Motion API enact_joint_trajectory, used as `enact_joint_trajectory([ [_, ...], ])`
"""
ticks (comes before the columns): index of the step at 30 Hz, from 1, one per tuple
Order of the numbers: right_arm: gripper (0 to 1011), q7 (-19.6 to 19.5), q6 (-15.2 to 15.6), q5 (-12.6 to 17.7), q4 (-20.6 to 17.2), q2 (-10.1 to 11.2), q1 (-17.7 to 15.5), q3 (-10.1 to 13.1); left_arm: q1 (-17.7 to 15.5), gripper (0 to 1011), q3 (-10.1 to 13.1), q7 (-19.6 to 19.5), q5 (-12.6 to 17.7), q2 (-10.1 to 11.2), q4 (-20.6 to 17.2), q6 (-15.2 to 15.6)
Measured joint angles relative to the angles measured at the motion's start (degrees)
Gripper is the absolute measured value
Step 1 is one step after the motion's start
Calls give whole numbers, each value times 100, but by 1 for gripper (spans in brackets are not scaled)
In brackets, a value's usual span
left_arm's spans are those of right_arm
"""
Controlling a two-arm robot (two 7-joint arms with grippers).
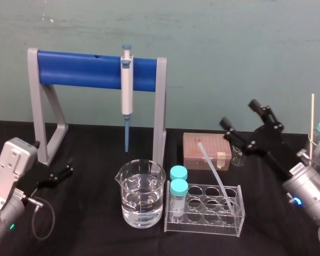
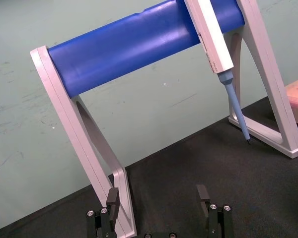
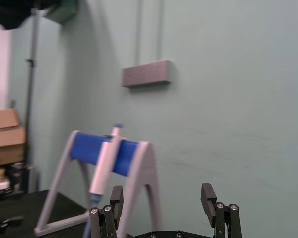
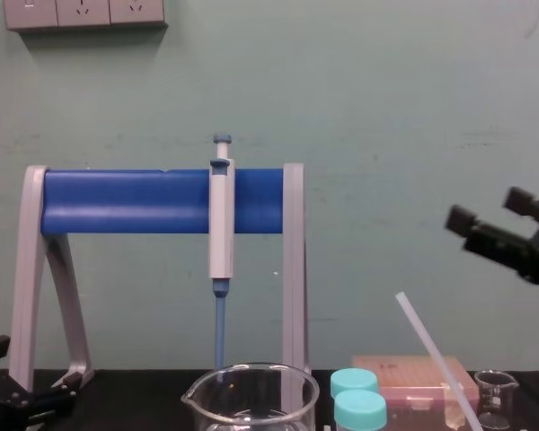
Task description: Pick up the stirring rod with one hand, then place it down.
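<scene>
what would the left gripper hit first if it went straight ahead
Likely the stand's grey leg, right beside the open left gripper; if it misses, the wall. Depth is unclear.

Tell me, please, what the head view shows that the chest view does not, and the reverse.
Head view adds: the clear tube rack in which the stirring rod leans, and water in the large beaker. Chest view adds: wall sockets. Shared: the rod, the pipette on its blue stand, the open right gripper raised at right, the left gripper low at left.
</scene>
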Motion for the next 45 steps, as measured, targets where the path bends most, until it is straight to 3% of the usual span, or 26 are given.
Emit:
enact_joint_trajectory([
  [8,1003,-418,504,-3,-443,137,-409,379,0,1000,0,0,0,0,0,0],
  [12,1003,-623,986,-5,-601,235,-615,512,0,1000,0,0,0,0,0,0],
  [17,1003,-1013,1820,9,-774,323,-869,635,0,1000,0,0,0,0,0,0],
  [24,1003,-1293,2468,-102,-855,415,-1049,631,0,1000,0,0,0,0,0,0],
  [45,1003,-1289,2470,-119,-838,416,-1035,602,0,1000,0,0,0,0,0,0],
])
